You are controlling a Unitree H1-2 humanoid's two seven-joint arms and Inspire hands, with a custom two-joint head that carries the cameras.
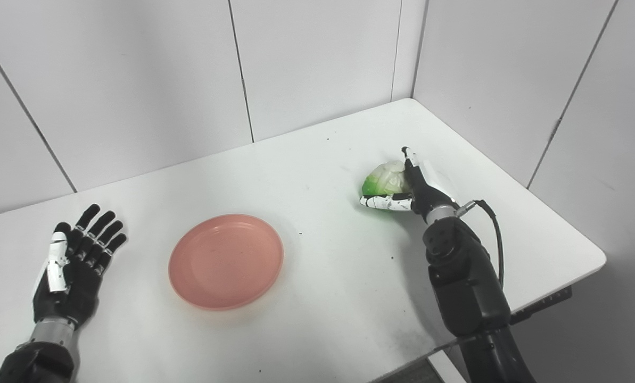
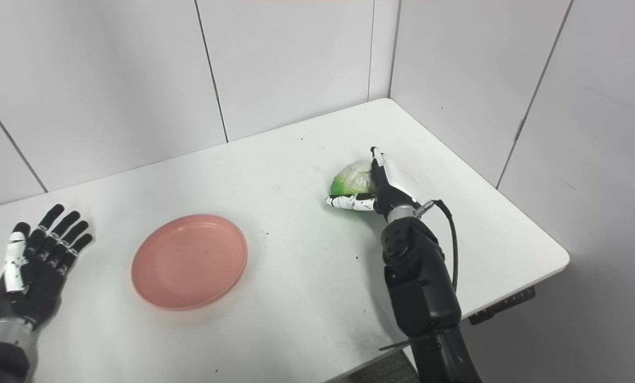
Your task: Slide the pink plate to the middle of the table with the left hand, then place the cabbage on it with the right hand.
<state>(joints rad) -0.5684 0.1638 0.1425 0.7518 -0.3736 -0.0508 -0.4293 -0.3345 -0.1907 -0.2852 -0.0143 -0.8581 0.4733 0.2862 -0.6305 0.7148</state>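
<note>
The pink plate [image 1: 225, 260] lies flat on the white table [image 1: 322, 159], a little left of its middle, with nothing on it. My left hand [image 1: 75, 260] rests at the table's left side, fingers spread and apart from the plate, holding nothing. On the right side sits the green and white cabbage [image 1: 384, 181], seemingly still on the tabletop. My right hand [image 1: 418, 186] is wrapped around it from the right, with the thumb along its near side and the fingers [image 2: 378, 159] over its far side.
White wall panels close off the table's back and right sides. The table's right edge and front right corner [image 1: 599, 258] lie just beyond my right arm. A black cable [image 1: 495, 229] loops off the right wrist.
</note>
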